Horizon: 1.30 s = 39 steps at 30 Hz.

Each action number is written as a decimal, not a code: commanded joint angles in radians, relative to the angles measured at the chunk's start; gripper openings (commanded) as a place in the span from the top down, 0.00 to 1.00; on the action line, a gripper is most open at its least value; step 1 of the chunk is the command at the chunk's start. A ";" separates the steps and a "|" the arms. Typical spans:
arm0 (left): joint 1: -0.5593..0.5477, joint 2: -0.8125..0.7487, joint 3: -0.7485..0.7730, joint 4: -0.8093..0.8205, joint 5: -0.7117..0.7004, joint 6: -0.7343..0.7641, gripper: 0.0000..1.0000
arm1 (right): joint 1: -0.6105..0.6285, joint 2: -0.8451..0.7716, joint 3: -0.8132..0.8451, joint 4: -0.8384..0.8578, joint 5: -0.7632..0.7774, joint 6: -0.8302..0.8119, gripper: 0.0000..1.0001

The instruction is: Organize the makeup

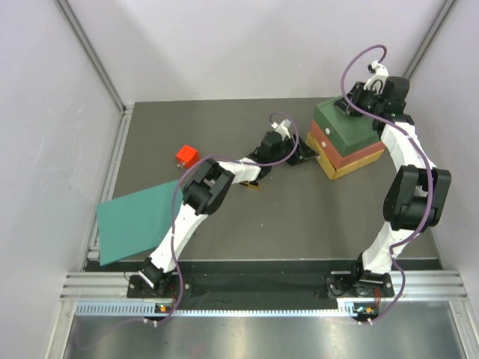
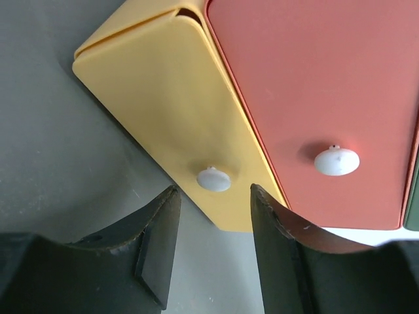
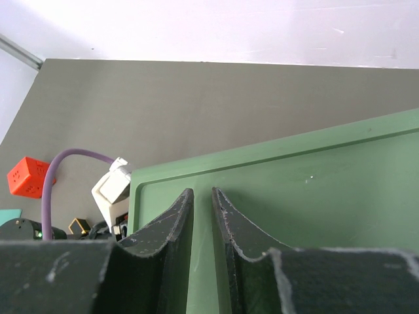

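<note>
Most of the makeup is out of view. A small black-and-gold item (image 1: pixel 254 185) lies under my left arm and also shows in the right wrist view (image 3: pixel 78 226). My left gripper (image 1: pixel 303 153) is open at the front of the stacked drawer box (image 1: pixel 352 142). Its jaws stand either side of the white knob (image 2: pixel 213 178) of the yellow bottom drawer (image 2: pixel 177 98), just short of it. The red drawer (image 2: pixel 314 85) with its own knob (image 2: pixel 336 160) is beside it. My right gripper (image 1: pixel 346 107) is shut and empty, pressed on the box's green top (image 3: pixel 314 196).
A large teal sheet (image 1: pixel 138 217) lies at the left, over the table's near-left edge. A red-orange cube (image 1: pixel 186 155) sits on the grey table behind it and shows in the right wrist view (image 3: pixel 27 176). White walls close in at the back and sides.
</note>
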 commanded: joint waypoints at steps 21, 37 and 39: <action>-0.016 0.068 0.114 0.016 0.010 -0.017 0.50 | -0.012 0.118 -0.123 -0.391 0.060 -0.027 0.80; -0.016 0.125 0.166 0.136 0.040 -0.075 0.73 | -0.012 0.111 -0.129 -0.394 0.063 -0.026 0.80; -0.015 0.127 0.166 0.148 0.050 -0.077 0.82 | -0.012 0.113 -0.128 -0.393 0.066 -0.027 0.80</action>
